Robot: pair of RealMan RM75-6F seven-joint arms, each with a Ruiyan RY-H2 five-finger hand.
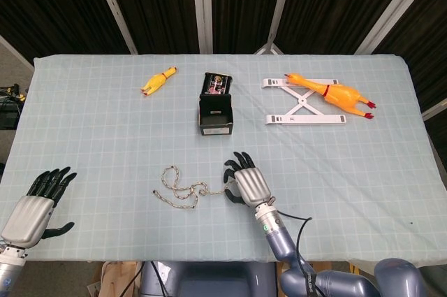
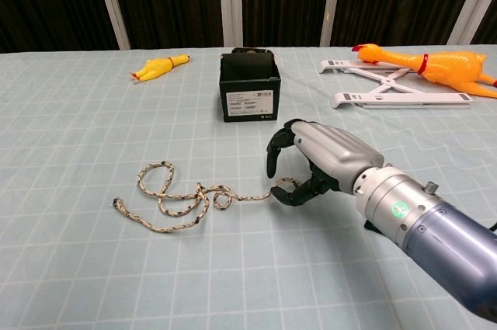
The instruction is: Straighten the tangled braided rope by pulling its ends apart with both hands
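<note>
Head view: the rope (image 1: 183,189) lies tangled at 7 o'clock of the tabletop (image 1: 105,129). Right hand (image 1: 248,184) arches over its right end; left hand (image 1: 35,206) hovers released at 8 o'clock.

Chest view: right hand (image 2: 318,161) fingers (image 2: 273,155) curl around the rope (image 2: 175,199) end; grasp unclear.

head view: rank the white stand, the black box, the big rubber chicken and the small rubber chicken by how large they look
1. white stand
2. big rubber chicken, longer than the stand it lies on
3. black box
4. small rubber chicken

All four lie in the far half of the table, so nearness hardly skews this.
</note>
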